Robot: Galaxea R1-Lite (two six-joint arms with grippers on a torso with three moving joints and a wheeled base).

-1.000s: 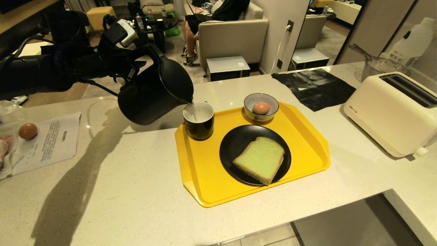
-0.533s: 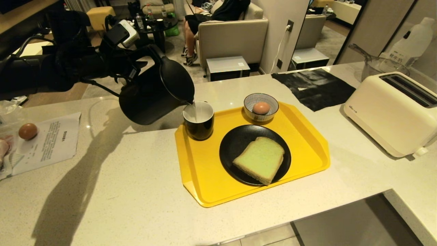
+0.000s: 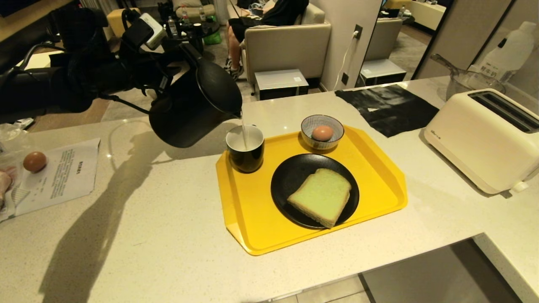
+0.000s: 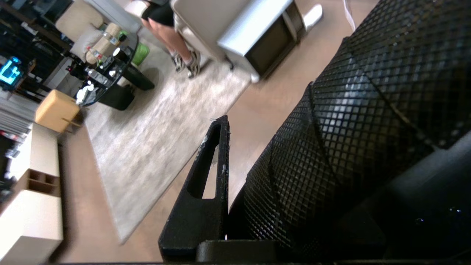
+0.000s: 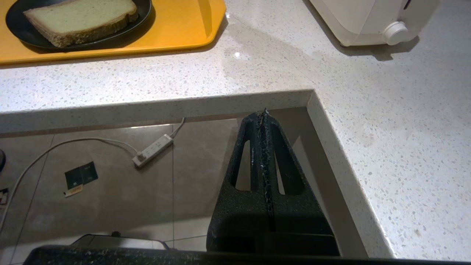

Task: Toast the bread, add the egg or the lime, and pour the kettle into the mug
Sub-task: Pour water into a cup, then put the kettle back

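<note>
While the left gripper [image 3: 168, 78] clamps the tilted kettle [image 3: 191, 111] by what we take for its handle, water streams into the mug [image 3: 245, 148] on the yellow tray [image 3: 252, 227]. Pouring underway; next we level the kettle before overflow.

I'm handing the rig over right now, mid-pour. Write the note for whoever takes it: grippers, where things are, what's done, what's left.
Left gripper: shut on the kettle handle, kettle tilted, a thin stream falling into the mug.
Right gripper: shut, empty, parked above counter height, just past the edge.
Mug sits at the yellow tray's far-left corner. Bread lies on the black plate on the tray. Egg rests in the striped bowl on the tray.
Toaster slots look empty.
Done: bread plated, egg added.
Left: finish the pour, level the kettle, set it down.
</note>
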